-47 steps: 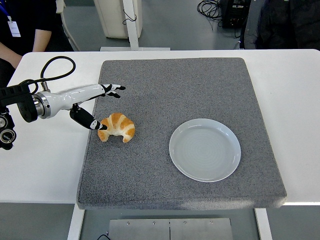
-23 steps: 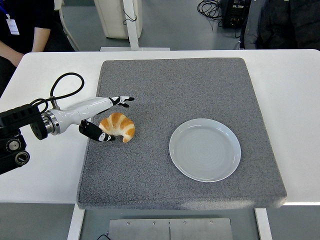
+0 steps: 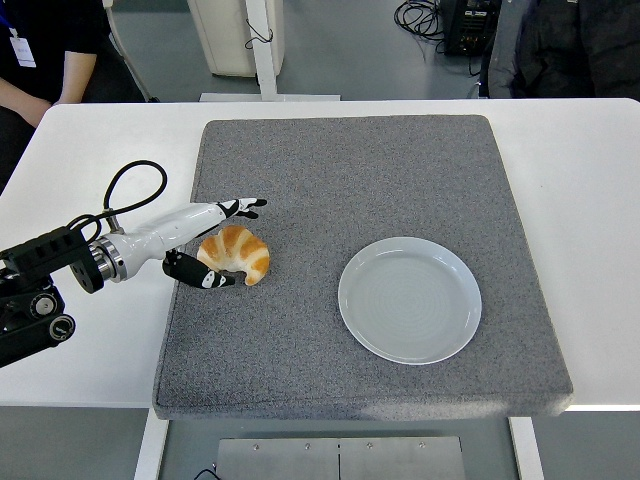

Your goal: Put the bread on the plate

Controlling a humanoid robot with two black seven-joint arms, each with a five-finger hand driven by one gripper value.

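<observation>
White tabletop [image 3: 80,350] is covered by a grey mat [image 3: 400,170]. At the mat's left, the bread [image 3: 236,254] is straddled by the spread left hand [image 3: 205,245], thumb touching its near side, not yet gripped. An empty plate [image 3: 410,299] lies well apart to the right.

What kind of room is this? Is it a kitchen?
Probably not a kitchen; it looks like a robot lab or workshop. A robot's left hand reaches around a croissant on a gray mat laid over a white table, and cables lie on the floor behind it.
</observation>
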